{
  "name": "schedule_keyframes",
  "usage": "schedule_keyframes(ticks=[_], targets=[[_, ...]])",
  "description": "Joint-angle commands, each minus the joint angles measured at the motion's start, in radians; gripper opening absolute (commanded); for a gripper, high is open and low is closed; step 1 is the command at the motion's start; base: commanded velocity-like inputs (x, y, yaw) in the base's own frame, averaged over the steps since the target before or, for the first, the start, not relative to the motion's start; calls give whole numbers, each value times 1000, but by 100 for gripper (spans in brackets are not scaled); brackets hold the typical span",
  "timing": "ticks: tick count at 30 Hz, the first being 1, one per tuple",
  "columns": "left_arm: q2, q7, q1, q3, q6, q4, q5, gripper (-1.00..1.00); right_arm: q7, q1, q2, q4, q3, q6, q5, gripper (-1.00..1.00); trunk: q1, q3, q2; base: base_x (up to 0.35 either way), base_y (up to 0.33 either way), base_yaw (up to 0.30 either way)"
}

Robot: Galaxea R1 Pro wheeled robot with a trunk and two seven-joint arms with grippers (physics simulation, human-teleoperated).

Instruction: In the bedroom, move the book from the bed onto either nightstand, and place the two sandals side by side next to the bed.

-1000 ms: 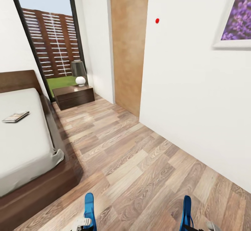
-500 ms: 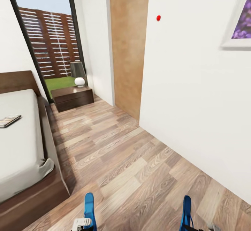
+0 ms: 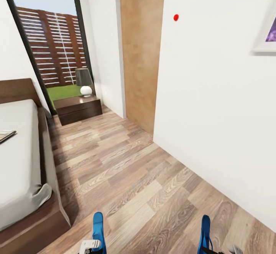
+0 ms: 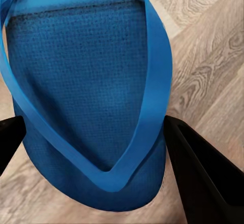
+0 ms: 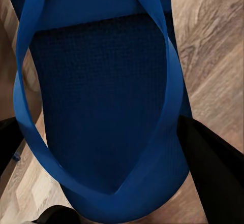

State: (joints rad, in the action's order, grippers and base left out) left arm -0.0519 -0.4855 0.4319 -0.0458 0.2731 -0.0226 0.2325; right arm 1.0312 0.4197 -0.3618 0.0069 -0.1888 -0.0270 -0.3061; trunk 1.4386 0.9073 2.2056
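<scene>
My left gripper (image 4: pixel 94 125) is shut on a bright blue sandal (image 4: pixel 81 56), its black fingers (image 4: pixel 203 183) pressing the sole's edges. My right gripper (image 5: pixel 96 125) is likewise shut on the other blue sandal (image 5: pixel 96 66). In the head view both sandals (image 3: pixel 98 229) (image 3: pixel 206 231) stick up at the bottom edge, above the wood floor. The bed (image 3: pixel 19 162), with its pale mattress and dark frame, lies at the left. The book (image 3: pixel 5 136) rests on the mattress, cut by the left edge. A dark nightstand (image 3: pixel 76 108) stands past the bed by the window.
A grey-shaded lamp (image 3: pixel 84 79) stands on the nightstand. A white wall (image 3: pixel 214 112) with a picture frame (image 3: pixel 266 31) runs along the right, and a wood panel (image 3: pixel 140 54) juts out ahead. A plank-floor aisle (image 3: pixel 126 169) runs between bed and wall.
The whole view has shifted: bed and book slid toward the left edge and the picture toward the right, so the camera moved. Both sandals stay held in the same spots.
</scene>
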Motion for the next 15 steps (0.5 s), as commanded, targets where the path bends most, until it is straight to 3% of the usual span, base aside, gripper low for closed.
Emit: schedule_keyframes(ticks=[1, 15], targets=[[0, -4, 1, -5, 3, 1, 7, -100, 3, 1, 0, 1, -8, -3, 3, -100, 0, 1, 0, 329, 0, 0], [0, -4, 1, -5, 2, 1, 7, -100, 3, 1, 0, 1, -8, -3, 4, -100, 0, 1, 0, 328, -79, 28]])
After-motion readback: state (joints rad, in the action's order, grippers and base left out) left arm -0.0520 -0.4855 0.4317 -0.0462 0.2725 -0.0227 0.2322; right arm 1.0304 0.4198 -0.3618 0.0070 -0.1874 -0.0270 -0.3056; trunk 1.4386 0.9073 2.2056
